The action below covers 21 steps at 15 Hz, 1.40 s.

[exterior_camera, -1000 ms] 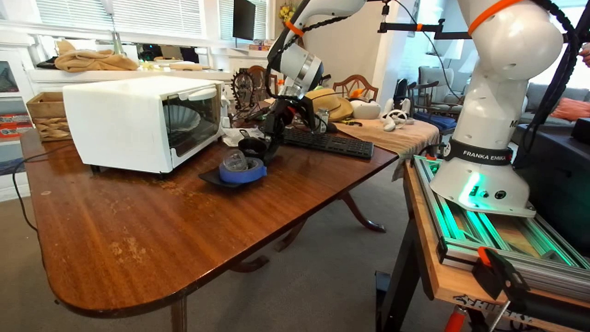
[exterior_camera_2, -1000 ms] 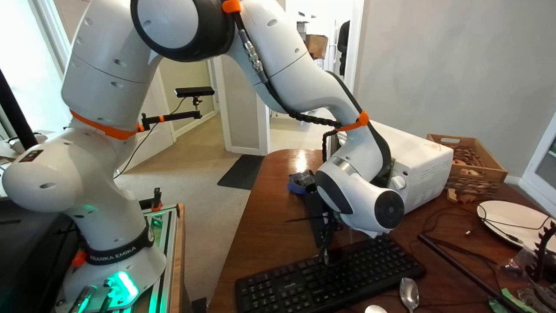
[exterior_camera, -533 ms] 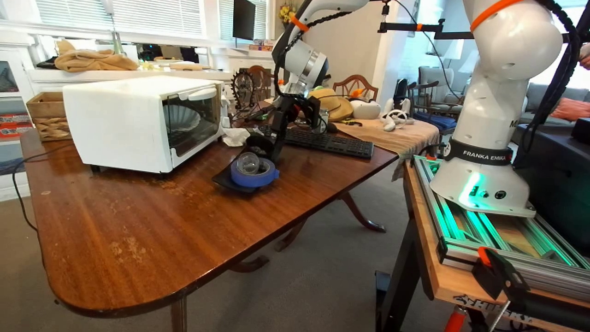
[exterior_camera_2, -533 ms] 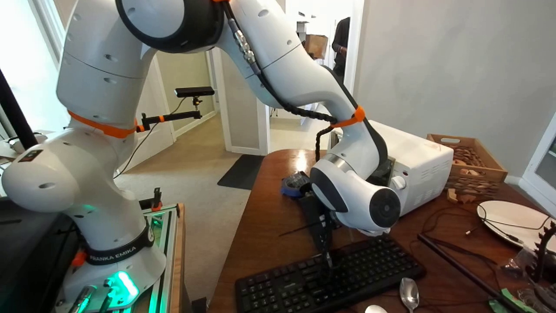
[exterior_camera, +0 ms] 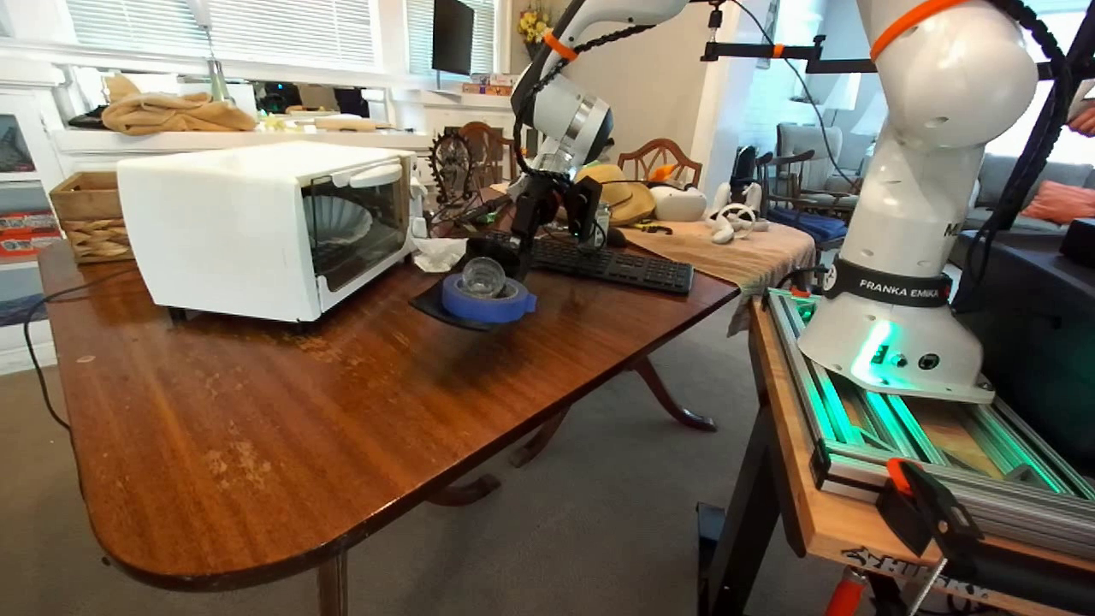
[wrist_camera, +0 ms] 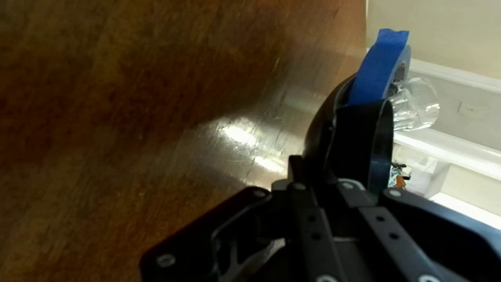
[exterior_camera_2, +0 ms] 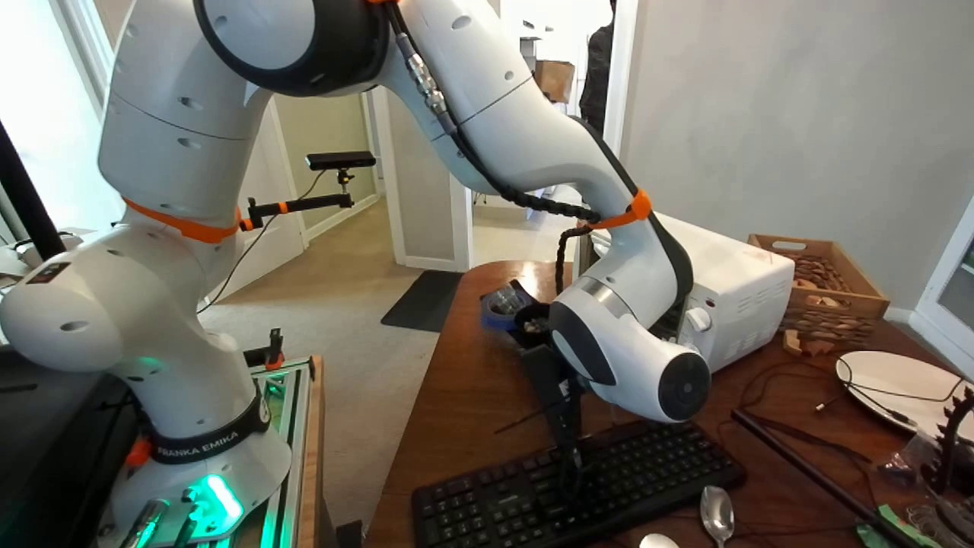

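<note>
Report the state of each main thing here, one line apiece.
Black tray: gripped, loaded
Fingers: closed on the tray's edge
Blue tape: on the tray, end loose
Clear glass: nested in the tape
Black cup: on the tray, contents unclear
Toaster oven door: appears shut
Keyboard: lying flat
Base light: lit green

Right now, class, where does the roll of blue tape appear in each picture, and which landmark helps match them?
In an exterior view: the blue tape roll is just left of center, about mid-height.
In an exterior view: the blue tape roll is near the middle, slightly below mid-height.
Wrist view: the blue tape roll is at the upper right.
Shared landmark: the clear cup, set in the roll's ring in all three views.
</note>
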{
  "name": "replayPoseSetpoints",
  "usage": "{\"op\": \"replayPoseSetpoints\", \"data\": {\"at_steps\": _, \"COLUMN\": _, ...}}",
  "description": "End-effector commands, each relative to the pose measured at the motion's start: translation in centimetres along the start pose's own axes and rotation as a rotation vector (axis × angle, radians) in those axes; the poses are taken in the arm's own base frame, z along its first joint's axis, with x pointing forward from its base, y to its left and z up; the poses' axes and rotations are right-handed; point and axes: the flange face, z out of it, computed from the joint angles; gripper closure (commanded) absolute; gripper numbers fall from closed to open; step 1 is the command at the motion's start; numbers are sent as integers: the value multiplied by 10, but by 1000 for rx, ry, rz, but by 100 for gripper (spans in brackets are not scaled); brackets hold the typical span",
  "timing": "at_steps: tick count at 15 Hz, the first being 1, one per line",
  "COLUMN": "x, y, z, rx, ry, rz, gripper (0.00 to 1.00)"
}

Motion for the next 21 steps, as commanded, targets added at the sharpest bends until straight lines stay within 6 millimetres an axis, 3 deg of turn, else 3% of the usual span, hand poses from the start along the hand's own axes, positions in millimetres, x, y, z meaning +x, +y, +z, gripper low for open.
{"op": "replayPoseSetpoints", "data": {"at_steps": 1, "x": 5, "y": -3, "z": -6, "rx": 115, "ry": -11, "rz": 17, "gripper": 98}}
{"op": "replayPoseSetpoints", "data": {"at_steps": 7, "x": 2, "y": -6, "z": -25, "rx": 170, "ry": -118, "rz": 136, "gripper": 98}}
{"op": "replayPoseSetpoints", "data": {"at_steps": 13, "x": 3, "y": -14, "z": -65, "rx": 86, "ry": -190, "rz": 255, "gripper": 98}}
{"op": "replayPoseSetpoints", "data": {"at_steps": 14, "x": 1, "y": -1, "z": -52, "rx": 82, "ry": -152, "rz": 223, "gripper": 91}}
{"op": "replayPoseSetpoints", "data": {"at_steps": 21, "x": 9, "y": 1, "z": -74, "rx": 32, "ry": -113, "rz": 247, "gripper": 98}}
